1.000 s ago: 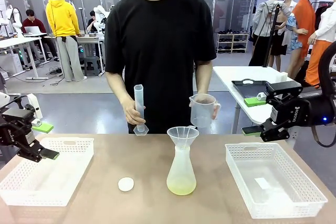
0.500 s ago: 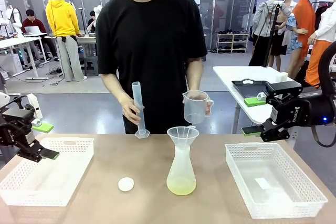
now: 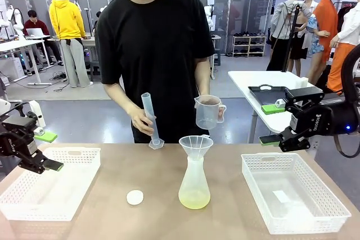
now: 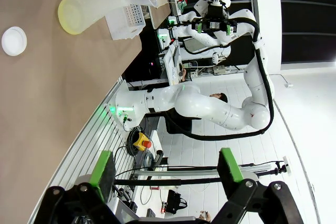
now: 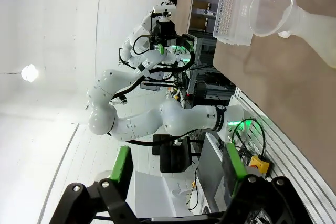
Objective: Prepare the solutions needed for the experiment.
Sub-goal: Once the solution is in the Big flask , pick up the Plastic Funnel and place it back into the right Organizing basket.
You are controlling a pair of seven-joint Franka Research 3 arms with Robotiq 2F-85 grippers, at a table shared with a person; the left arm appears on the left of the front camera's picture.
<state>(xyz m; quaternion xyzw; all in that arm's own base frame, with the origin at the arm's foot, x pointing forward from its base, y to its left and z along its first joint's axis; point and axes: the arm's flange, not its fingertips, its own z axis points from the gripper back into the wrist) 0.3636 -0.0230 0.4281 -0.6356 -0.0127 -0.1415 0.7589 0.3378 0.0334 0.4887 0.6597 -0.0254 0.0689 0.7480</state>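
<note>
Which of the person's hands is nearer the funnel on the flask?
Their left hand, holding the jug just above the funnel. Their right hand holds the cylinder off to its side.

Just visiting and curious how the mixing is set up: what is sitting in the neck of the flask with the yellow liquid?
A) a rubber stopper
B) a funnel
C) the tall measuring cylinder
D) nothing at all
B: a clear funnel rests in the narrow neck of the flask, above the pale yellow liquid at its bottom.
</note>
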